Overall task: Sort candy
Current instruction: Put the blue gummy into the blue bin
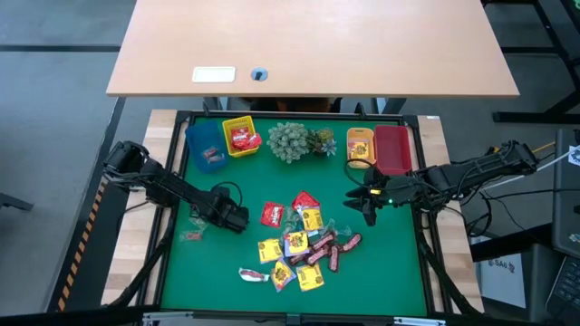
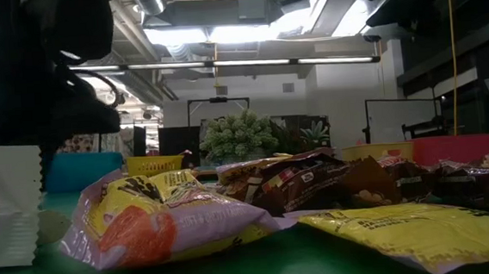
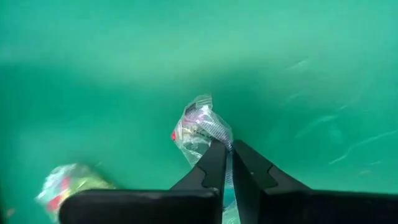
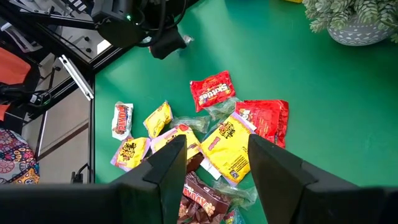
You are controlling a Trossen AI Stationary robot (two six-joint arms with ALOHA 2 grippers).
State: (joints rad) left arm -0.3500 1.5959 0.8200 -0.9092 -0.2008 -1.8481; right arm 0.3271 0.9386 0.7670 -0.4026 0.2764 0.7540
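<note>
Clear-wrapped sweet [image 3: 200, 127] pinched between the nearly closed fingers of the left gripper [image 3: 229, 163], out on bare green mat [image 1: 217, 263] left of the main candy pile [image 1: 299, 246]. A second pale sweet [image 3: 69, 183] just beside, apart from the pile. Step in hand, by judgement: a pick of a clear wrapper, carry still to come. Next move likely a lift clear of the mat, then a run back toward the bins at the far edge: blue bin [image 1: 205, 145], yellow bin [image 1: 240, 136] (already holding red packets), orange bin [image 1: 361, 145], red bin [image 1: 392, 148]. Which bin takes clear wrappers, not told here.

Right gripper [image 1: 364, 197] with fingers partly open and empty, poised just right of the pile, near the orange bin. Open mat between left gripper and blue bin; plant cluster [image 1: 292, 141] between the bin pairs, worth skirting. Raised black frame [image 1: 174, 217] close on the left.
</note>
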